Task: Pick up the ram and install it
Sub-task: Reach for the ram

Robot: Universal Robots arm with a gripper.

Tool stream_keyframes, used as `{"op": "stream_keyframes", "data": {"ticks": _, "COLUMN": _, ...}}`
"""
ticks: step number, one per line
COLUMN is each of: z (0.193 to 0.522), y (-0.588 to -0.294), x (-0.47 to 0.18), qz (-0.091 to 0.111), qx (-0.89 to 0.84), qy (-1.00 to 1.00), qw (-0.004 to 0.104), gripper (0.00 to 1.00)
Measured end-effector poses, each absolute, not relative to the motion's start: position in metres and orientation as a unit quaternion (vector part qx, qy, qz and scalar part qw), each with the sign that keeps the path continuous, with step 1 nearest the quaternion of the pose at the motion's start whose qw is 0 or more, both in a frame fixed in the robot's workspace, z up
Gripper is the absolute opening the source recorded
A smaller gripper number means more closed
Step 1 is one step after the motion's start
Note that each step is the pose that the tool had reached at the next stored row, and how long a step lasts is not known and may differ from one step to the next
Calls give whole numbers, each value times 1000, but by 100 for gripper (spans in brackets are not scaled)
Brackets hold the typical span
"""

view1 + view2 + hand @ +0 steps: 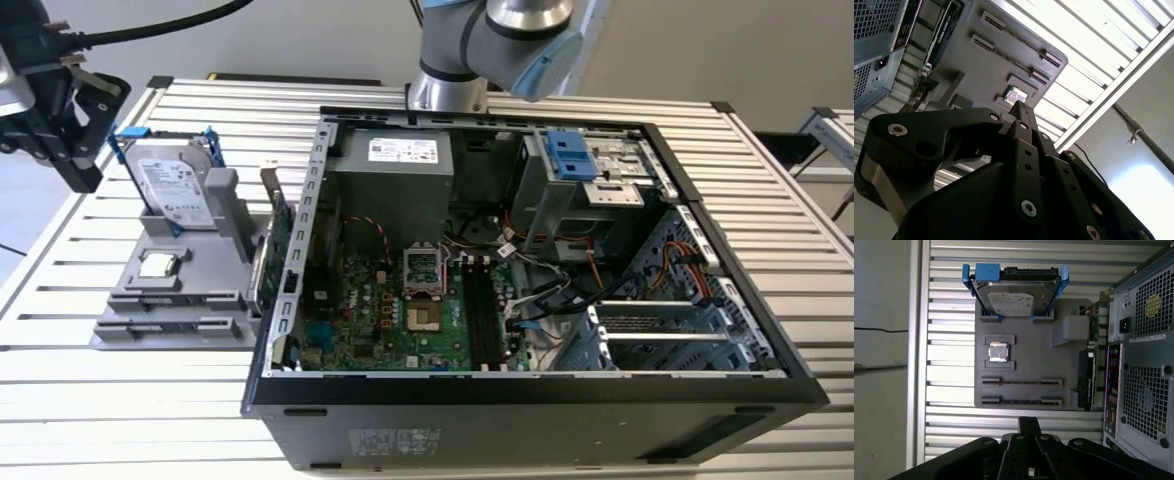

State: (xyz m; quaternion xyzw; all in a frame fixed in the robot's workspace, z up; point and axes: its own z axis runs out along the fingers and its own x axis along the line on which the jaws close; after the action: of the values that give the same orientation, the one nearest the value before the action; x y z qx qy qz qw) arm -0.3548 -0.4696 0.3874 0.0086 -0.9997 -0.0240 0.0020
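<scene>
Closest to the lens in both wrist views: the gripper (1029,419), its two black fingers (1024,426) pressed together, nothing between them. In the exterior view it hangs at ten o'clock from the computer case (534,395). The grey tray (1024,360) sits at nine o'clock, just beside the case wall, on the slatted table (134,400).

Tray holds a hard drive (1014,300) in a blue frame, a small square chip (998,352), and a green card (282,262) on edge by the case. Two long grooves (1021,382) lie at the end opposite the hard drive.

Ram: cannot fix its place. A thin dark line runs down each groove; stick on edge or bare channel, I cannot tell. The black slots (471,312) on the motherboard (387,300), about seven o'clock from the case's middle, are too dark to read as filled or vacant.

Handling, as a judgement: light, stiff, thin, brittle at the chips. Best pinched across the flat faces at mid-length, clear of the contact edge. A narrow pinch may let it tilt.

Cut off: the gripper's own body blocks much of both wrist views. The exterior view crops the gripper at its edge and the arm (507,30) at twelve o'clock.
</scene>
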Motion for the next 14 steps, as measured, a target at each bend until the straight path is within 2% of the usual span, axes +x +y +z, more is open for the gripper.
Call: {"op": "stream_keyframes", "data": {"ticks": 14, "z": 387, "y": -470, "x": -355, "qz": -24, "qx": 21, "qy": -999, "qw": 2, "gripper": 0}}
